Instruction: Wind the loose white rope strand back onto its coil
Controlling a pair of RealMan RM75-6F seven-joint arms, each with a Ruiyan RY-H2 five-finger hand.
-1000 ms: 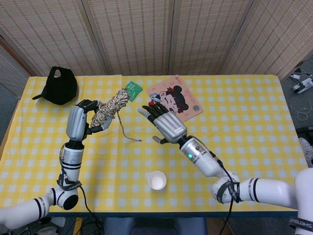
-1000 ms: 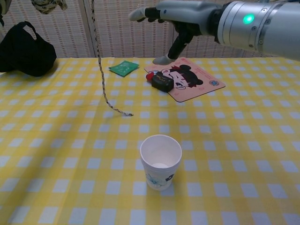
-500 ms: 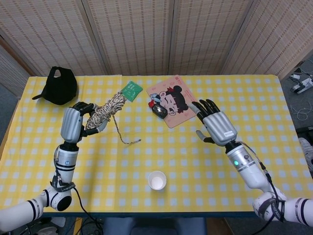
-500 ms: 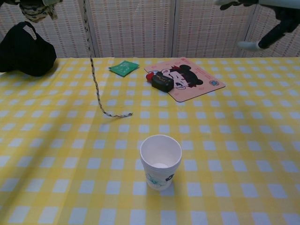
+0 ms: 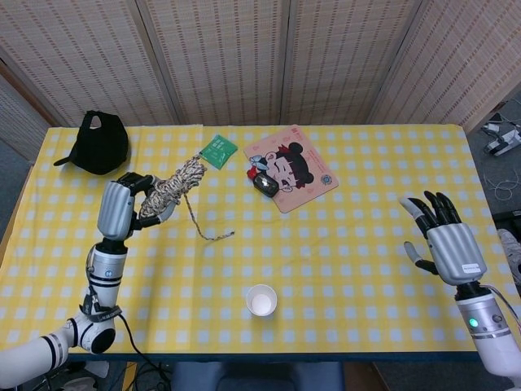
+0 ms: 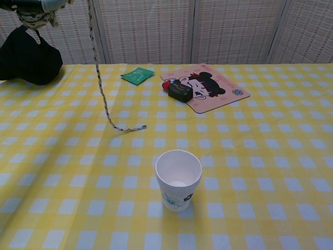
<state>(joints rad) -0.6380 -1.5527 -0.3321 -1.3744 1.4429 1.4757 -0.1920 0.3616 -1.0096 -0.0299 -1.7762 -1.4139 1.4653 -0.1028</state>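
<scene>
Withdrawn rightward, right robot hand [image 5: 446, 238] spread — left robot hand [image 5: 122, 204] grips coil [image 5: 169, 186] near cap [image 5: 261, 300].

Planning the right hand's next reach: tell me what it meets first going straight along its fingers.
Nothing, apparently: the right hand points toward the table's far edge over bare cloth, though depth is uncertain.

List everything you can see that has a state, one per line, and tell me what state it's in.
Rope coil: held up off the table by the left robot hand.
Loose strand: hanging down, its end lying on the table.
Right robot hand: empty, fingers spread, raised at the table's right end.
Paper cup: upright, apparently empty.
Black cap: lying at the far left corner.
Black mouse: sitting on the cartoon pad.
</scene>
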